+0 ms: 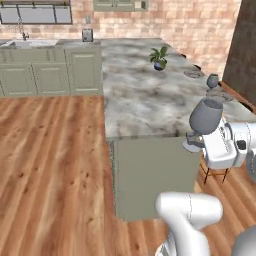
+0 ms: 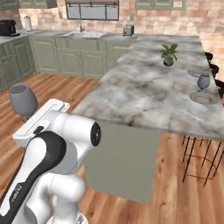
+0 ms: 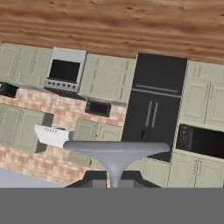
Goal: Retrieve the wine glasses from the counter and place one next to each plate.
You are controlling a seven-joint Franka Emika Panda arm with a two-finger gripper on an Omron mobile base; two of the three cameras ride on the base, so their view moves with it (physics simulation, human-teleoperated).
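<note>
My gripper (image 1: pixel 195 136) is shut on the stem of the larger, darker wine glass (image 1: pixel 206 116), which it holds upright in the air off the counter's (image 1: pixel 145 100) near end. This glass (image 2: pixel 22 99) also appears left of my arm, above the wood floor. In the hand view its disc foot (image 3: pixel 116 148) lies just past my gripper (image 3: pixel 115 179). The smaller, paler wine glass (image 1: pixel 212 80) stands on the counter's right side, beside a plate (image 1: pixel 220 95). A second plate (image 1: pixel 194 74) lies farther back. From the right base I see the small glass (image 2: pixel 203 81) between both plates (image 2: pixel 204 98) (image 2: pixel 197 72).
A potted plant (image 1: pixel 159 57) stands on the far part of the counter (image 2: pixel 144 96). Bar stools (image 2: pixel 199 157) line the counter's right edge. Sage-green cabinets (image 1: pixel 50 70) with a sink and a toaster (image 1: pixel 87 35) run along the back wall. Wood floor (image 1: pixel 50 160) spreads to the left.
</note>
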